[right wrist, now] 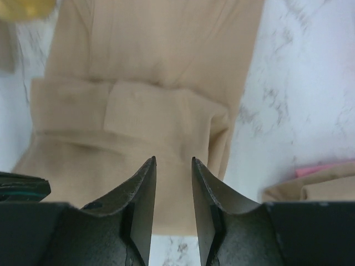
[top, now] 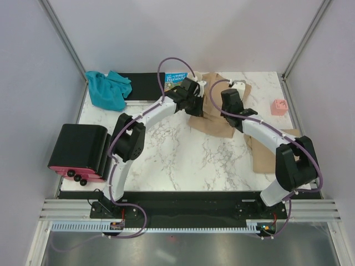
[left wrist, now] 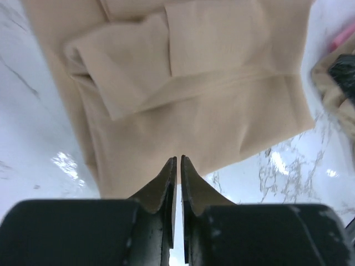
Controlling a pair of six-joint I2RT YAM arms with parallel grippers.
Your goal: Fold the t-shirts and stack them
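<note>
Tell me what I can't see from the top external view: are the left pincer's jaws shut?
Observer: Yes. In the left wrist view the left pincer has its jaws nearly touching, at the tan t-shirt's edge.
Operator: And the right?
Observer: The right pincer stands open over the t-shirt, nothing gripped.
Operator: Sleeves folded?
Observer: Both sleeves lie folded in over the body.
</note>
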